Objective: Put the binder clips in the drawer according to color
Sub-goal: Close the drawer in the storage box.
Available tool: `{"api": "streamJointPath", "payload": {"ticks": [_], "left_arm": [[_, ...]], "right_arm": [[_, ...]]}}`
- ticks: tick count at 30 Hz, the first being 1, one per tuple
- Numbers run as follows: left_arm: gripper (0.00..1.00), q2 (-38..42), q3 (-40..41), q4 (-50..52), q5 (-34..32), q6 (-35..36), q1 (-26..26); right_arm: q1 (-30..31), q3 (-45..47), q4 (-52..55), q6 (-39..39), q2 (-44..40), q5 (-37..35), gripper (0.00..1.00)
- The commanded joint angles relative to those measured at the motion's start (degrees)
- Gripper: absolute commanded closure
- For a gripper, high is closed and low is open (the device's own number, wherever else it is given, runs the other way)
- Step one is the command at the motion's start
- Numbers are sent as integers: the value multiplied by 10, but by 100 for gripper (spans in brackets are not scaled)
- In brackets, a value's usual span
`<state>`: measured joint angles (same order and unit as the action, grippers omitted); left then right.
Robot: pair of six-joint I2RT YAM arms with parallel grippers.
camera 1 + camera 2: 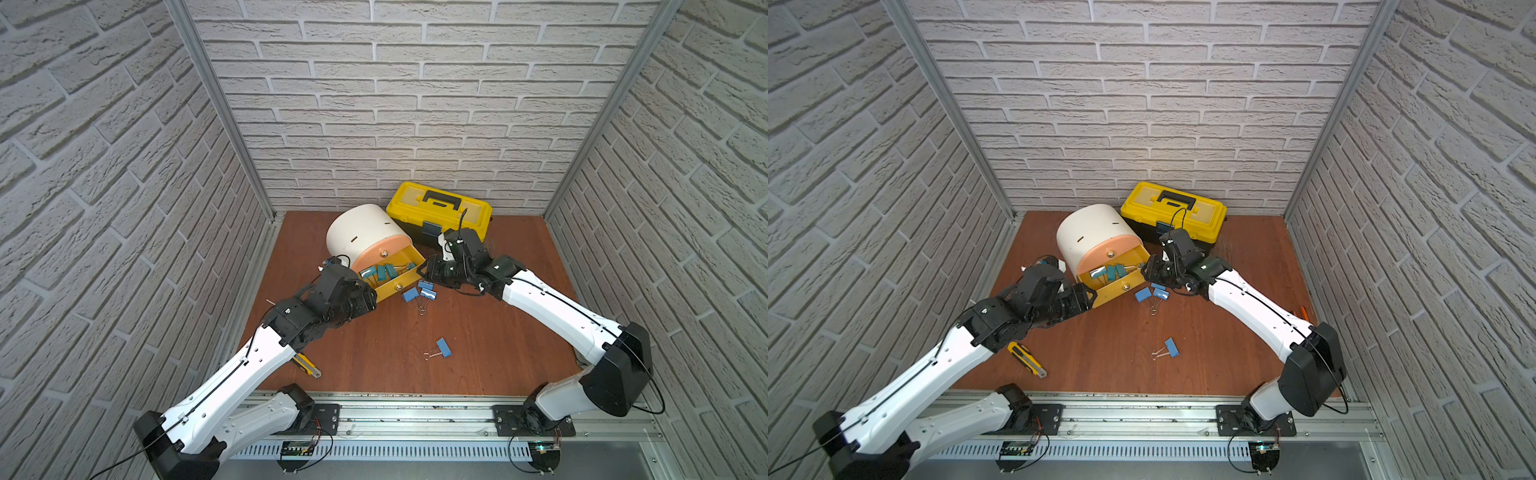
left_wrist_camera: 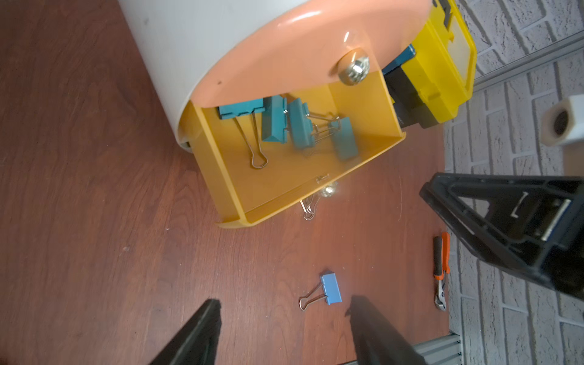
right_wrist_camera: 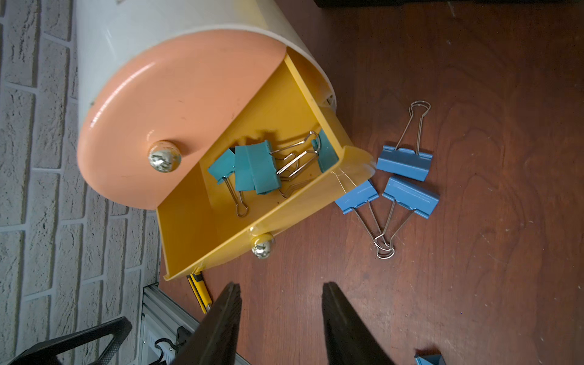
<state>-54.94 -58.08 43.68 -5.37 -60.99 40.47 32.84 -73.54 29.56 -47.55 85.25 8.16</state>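
Logged white cabinet (image 1: 361,230) at middle rear of table (image 1: 478,353), with toolbox (image 1: 440,205) just behind it. Found peach drawer (image 1: 368,262) shut and yellow drawer (image 1: 399,289) below it pulled out.

Counted about four teal clips (image 2: 274,120) inside yellow drawer, wire handles tangled; confirmed same cluster in right wrist view (image 3: 256,170).

Counted three blue clips (image 1: 424,291) on table just beside drawer's open corner, two with handles crossed. Could not tell whether nearest one touches drawer front. Spotted fourth blue clip (image 1: 444,347) alone, well apart toward front of table.

Found left gripper (image 2: 284,301) near drawer's left front corner, fingers spread and holding nothing. Found right gripper (image 3: 281,286) at drawer's opposite corner, close by the three blue clips, fingers likewise spread and bare.

Noted utility knife (image 1: 1026,356) on table beneath left arm and pliers (image 2: 439,275) near right-hand wall.
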Motion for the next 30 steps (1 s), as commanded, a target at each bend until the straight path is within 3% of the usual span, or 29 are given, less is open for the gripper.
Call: {"api": "streamJointPath", "payload": {"ticks": [1, 17, 30], "left_arm": [[32, 15, 23, 7, -18, -26, 9], [37, 61, 113, -7, -25, -67, 27], [35, 46, 157, -88, -23, -59, 18]], "right_arm": [[-6, 27, -41, 5, -26, 12, 59], [-8, 107, -129, -10, -11, 53, 70], [19, 140, -251, -12, 23, 104, 68]]}}
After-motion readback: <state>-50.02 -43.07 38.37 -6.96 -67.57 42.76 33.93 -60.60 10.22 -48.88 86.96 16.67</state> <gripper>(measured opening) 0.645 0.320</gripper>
